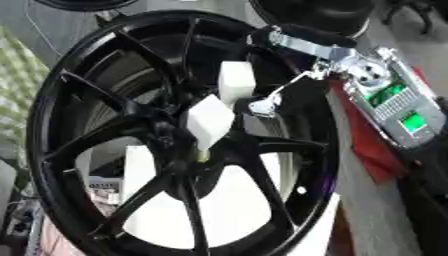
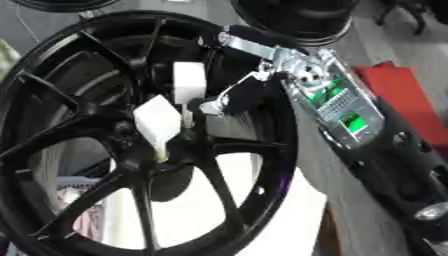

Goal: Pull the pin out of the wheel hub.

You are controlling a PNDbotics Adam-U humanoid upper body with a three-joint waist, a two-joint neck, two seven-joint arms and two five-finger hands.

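Note:
A black spoked wheel (image 1: 105, 100) stands tilted and fills most of both views. At its hub (image 1: 179, 150) a white block-headed pin (image 1: 210, 120) sticks out on a pale stem. A second white block (image 1: 236, 80) sits just above it to the right. My right arm comes in from the lower right, its forearm (image 1: 394, 102) showing silver plates and green boards. My right hand (image 1: 267, 102) lies over the wheel beside the upper white block, silver against the black rim. Whether it touches either block cannot be made out. My left hand shows in no view.
A red surface (image 2: 402, 85) lies behind my forearm at the right. Other black wheels (image 2: 297, 15) stand at the top edge. White sheets and a pale box (image 1: 105, 187) show through the spokes low down. Green-checked cloth (image 1: 17, 80) lies at the far left.

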